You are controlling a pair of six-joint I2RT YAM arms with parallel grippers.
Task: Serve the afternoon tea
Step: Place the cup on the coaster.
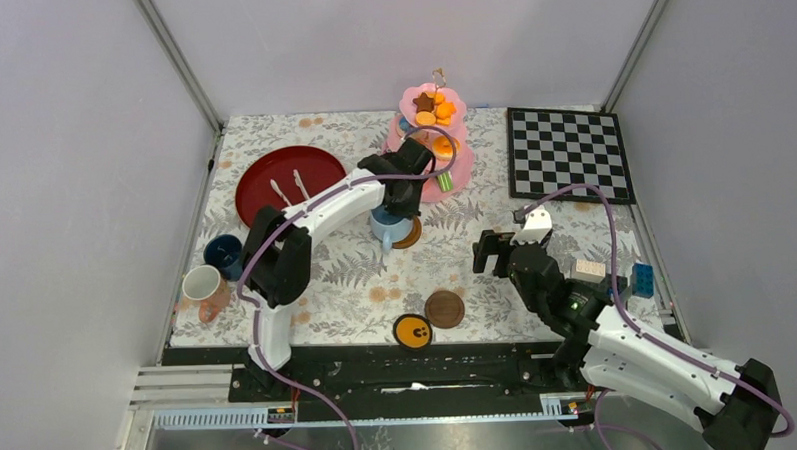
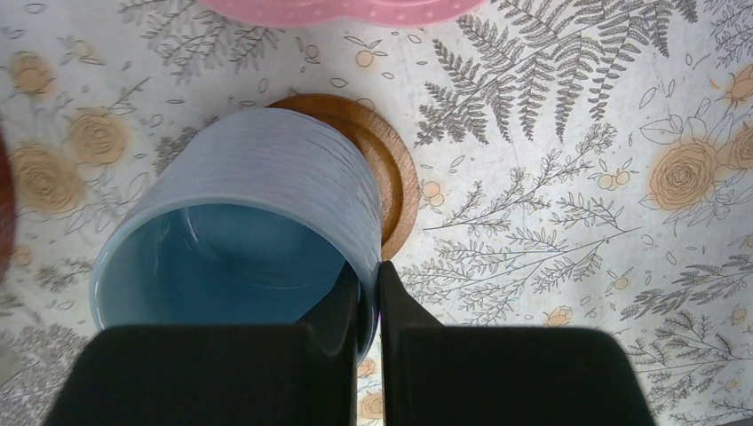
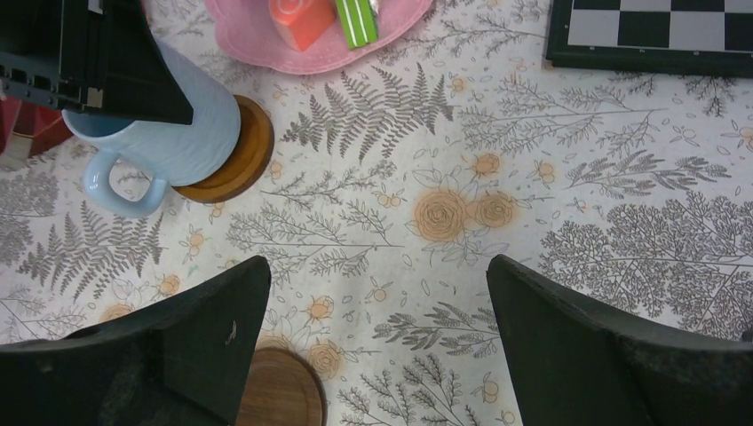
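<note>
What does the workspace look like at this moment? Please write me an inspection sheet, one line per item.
Surface: table covered by a floral cloth.
Job's things: pink cake stand at the far edge, carrying pastries; light-blue cup tilted over a brown saucer; dark-blue cup and white cup at the left edge; second saucer near the front.
Clutter: chessboard, red plate, block pile, black-rimmed orange disc.
Grippers: left gripper shut on the cup's rim; right gripper open, holding nothing.
Cables: purple cable along each arm; one loop near the cake stand.
Surroundings: grey walls; metal rails and frame.
</note>
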